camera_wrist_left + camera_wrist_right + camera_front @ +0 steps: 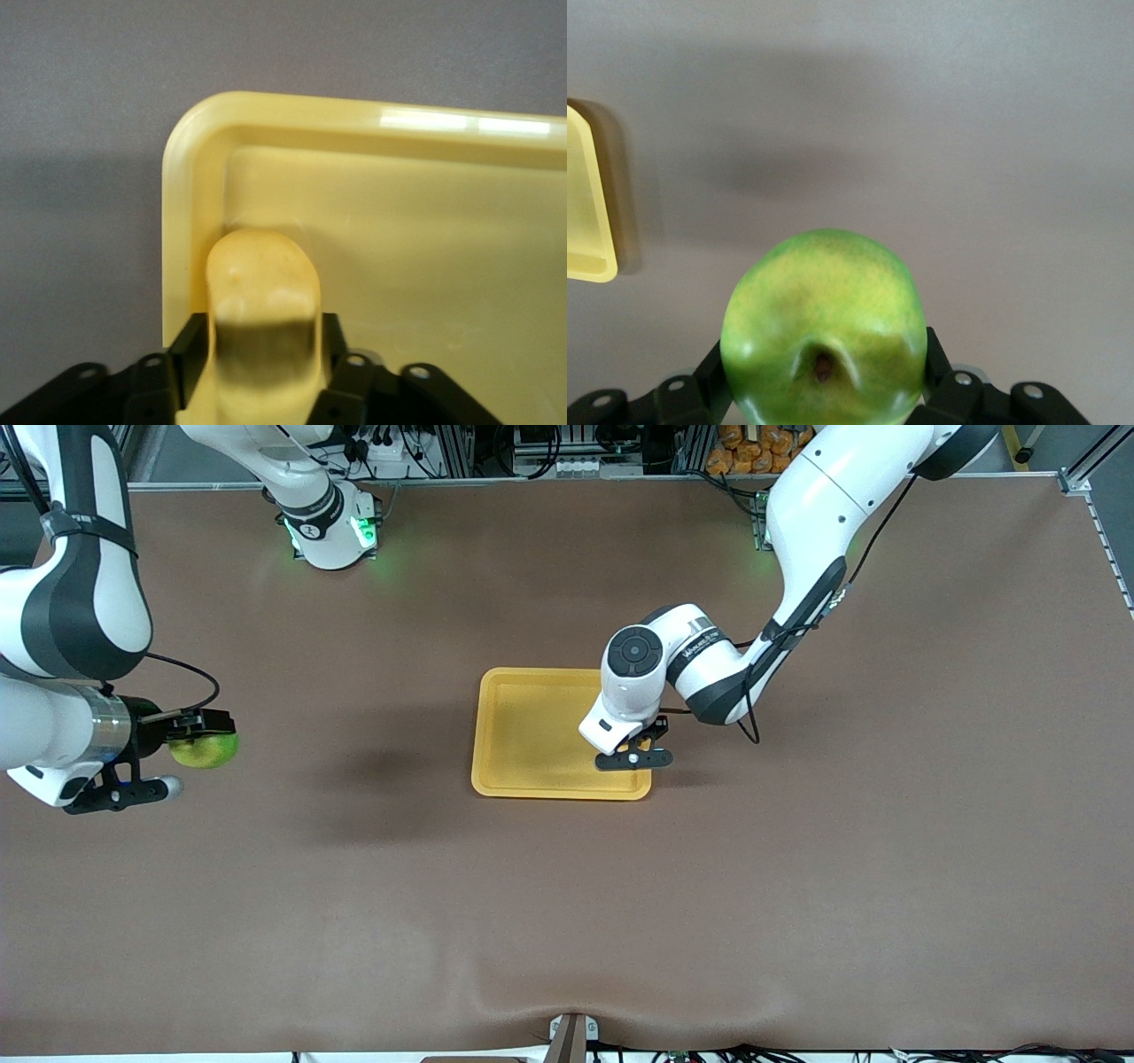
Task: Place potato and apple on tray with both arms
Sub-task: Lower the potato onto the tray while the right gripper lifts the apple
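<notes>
The yellow-orange tray [523, 726] lies in the middle of the table. My left gripper [640, 746] is low over the tray's corner toward the left arm's end, nearer to the front camera. In the left wrist view the left gripper [263, 354] is opening around the lumpy yellow potato [263, 283], whose tip sits at the inside corner of the tray [425, 230]. My right gripper [205, 735] is over the brown table at the right arm's end, shut on the round green apple [205, 750]. The right wrist view shows the apple [824, 328], stem dimple toward the camera, between the right gripper's [824, 372] fingers, and the tray's edge [585, 212].
The table is covered with a brown cloth [567, 903]. The right arm's base [332, 531] with green lights stands at the table's top edge. A small clamp [571, 1036] sits at the edge nearest the front camera.
</notes>
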Motion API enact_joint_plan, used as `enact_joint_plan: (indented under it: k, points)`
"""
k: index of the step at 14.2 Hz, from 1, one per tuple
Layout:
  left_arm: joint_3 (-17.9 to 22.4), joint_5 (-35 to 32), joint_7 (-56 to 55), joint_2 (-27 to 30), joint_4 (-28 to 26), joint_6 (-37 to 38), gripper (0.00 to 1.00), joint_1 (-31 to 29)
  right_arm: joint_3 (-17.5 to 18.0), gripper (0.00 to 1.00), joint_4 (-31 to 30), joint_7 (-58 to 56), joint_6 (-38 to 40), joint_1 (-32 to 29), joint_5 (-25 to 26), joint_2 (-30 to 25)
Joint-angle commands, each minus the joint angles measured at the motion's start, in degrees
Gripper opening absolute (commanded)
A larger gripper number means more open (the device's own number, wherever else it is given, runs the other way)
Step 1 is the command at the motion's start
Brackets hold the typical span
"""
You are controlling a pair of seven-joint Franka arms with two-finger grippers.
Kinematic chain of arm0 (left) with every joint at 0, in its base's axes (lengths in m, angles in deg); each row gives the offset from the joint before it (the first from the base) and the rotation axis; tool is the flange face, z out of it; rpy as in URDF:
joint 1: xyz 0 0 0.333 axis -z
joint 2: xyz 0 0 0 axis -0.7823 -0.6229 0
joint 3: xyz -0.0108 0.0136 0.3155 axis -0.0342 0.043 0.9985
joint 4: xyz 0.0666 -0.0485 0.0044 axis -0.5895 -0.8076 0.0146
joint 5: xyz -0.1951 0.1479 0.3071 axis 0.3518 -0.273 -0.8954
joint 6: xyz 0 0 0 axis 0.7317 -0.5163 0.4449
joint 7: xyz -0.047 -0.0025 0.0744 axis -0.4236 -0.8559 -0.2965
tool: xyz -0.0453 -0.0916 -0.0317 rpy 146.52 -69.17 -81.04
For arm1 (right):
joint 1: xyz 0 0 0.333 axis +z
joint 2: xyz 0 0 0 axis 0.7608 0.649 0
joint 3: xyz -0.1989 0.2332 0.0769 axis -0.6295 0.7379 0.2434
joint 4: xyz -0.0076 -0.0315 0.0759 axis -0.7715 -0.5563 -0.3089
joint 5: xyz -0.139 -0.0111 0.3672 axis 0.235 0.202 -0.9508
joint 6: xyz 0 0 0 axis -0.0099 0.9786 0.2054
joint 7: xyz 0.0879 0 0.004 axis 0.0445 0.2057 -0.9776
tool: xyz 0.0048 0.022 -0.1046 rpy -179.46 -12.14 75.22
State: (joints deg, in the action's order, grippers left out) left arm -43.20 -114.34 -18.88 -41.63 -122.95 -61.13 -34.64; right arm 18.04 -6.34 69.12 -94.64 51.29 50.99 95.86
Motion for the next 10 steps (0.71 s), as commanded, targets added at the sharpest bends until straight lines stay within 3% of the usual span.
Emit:
enact_joint_plan:
  k: [1,4,7,10]
  points:
    - [0.24,-1.66,-1.44,-0.45,1.38,0.83,1.00,0.57,-0.35,0.00,-1.88,6.37,-0.61,3.76,-0.69,-1.93]
    - [0.42,-1.75,-1.35,1.65,1.38,3.09,1.00,0.57,-0.35,0.00,-3.37,11.65,-1.83,7.10,-0.69,-2.01]
    - [0.07,-2.81,0.14,5.07,4.28,12.31,1.00,-0.65,-0.35,0.00,-7.76,17.53,-6.83,10.88,-0.77,-3.41]
    - [-0.72,1.48,5.75,11.04,5.25,16.20,1.00,-5.03,-0.35,0.00,-9.97,22.72,-10.53,14.05,-1.30,-3.51]
